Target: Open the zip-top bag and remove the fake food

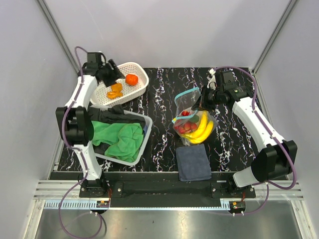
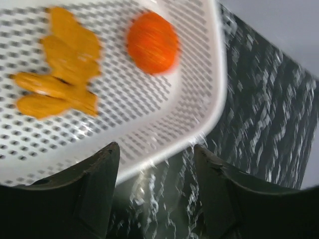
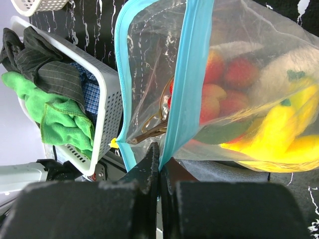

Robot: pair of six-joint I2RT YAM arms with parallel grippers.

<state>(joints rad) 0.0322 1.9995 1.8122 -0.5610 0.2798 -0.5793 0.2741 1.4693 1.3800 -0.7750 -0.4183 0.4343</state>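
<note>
Jaws of right gripper [image 3: 160, 155] closed on teal strip of zip-top bag [image 3: 149, 69]; left gripper [image 2: 155, 149] (jaws apart, empty) hovers over white basket [image 2: 215, 94].

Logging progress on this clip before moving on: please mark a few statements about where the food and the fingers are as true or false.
1. The right fingers pinch the zip-top bag at its teal zip strip. True.
2. The banana bunch lies in the white basket. False: it is inside the bag.
3. The orange fruit lies in the white basket. True.
4. The left fingers grip the orange fruit. False: they are open and empty, over the basket's rim.
</note>
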